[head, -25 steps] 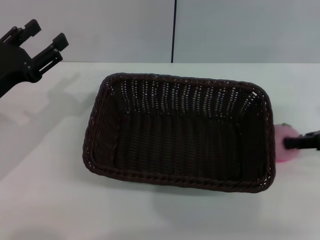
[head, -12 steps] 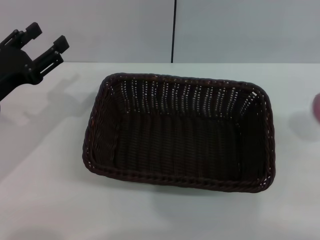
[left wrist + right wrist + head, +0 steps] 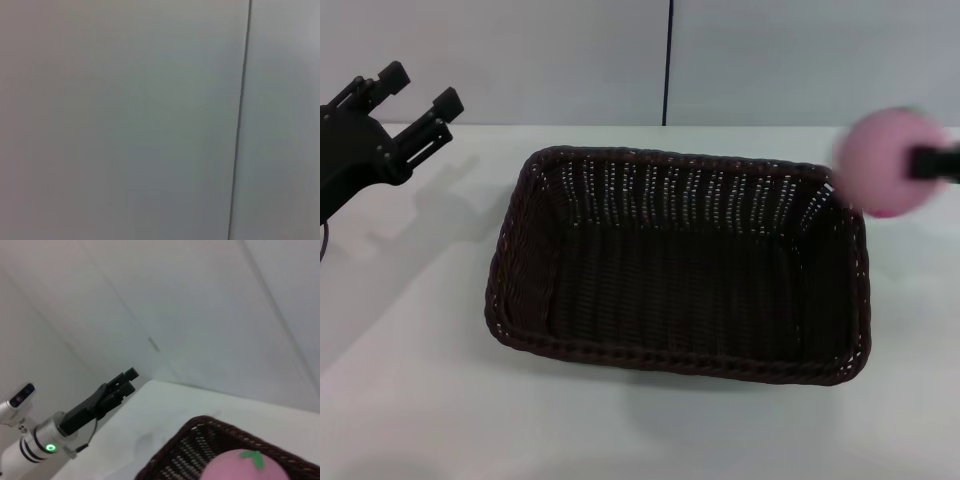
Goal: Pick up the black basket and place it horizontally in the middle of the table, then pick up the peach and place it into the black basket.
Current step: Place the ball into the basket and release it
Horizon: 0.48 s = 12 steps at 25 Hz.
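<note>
Black basket [image 3: 675, 265]: set lengthwise across the middle of the table [image 3: 410, 380], upright, open side up, nothing seen inside it. Its braided rim and far wall are also seen in the right wrist view [image 3: 200, 450].

Peach [image 3: 890, 162]: held in the air above the basket's far right corner, clear of the table. In the right wrist view its pink top and green stem [image 3: 252, 458] are seen just over the basket's rim.

Right gripper [image 3: 935, 163]: only a dark finger is seen at the right edge of the head view, clamped on the peach.

Left gripper [image 3: 418, 98]: raised over the far left of the table, well apart from the basket, fingers spread, nothing held. It is also seen from afar in the right wrist view [image 3: 126, 381].
</note>
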{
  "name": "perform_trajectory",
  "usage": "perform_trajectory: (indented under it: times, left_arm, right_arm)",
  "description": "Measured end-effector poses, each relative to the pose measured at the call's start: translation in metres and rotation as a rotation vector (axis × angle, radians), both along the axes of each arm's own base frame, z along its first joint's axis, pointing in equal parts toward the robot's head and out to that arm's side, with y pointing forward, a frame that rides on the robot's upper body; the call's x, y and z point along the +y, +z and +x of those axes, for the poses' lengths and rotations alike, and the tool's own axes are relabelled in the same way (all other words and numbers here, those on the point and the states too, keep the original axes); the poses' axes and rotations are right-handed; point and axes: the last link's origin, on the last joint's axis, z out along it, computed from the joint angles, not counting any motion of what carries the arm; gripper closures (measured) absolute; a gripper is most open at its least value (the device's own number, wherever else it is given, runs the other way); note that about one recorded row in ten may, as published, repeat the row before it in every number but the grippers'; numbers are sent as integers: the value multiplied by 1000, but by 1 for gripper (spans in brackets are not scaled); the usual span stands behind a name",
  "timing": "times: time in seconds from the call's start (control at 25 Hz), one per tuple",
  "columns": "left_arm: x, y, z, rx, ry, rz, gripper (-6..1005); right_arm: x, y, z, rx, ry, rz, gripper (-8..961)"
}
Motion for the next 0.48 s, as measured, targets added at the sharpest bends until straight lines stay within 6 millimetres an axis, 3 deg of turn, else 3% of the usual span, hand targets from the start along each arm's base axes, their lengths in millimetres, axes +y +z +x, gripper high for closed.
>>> perform_trajectory:
  times: [0.08, 0.28, 0.48]
  left_arm:
    - [-2, 0, -1, -17, -2, -1, 243]
    - [-9, 1, -6, -40, 12, 5, 242]
    - [-16, 4, -14, -66, 38, 19, 242]
  right_arm:
    - [18, -28, -2, 41, 22, -60, 800]
    - [29, -44, -5, 80, 57, -107, 706]
    - [26, -39, 3, 89, 48, -67, 569]
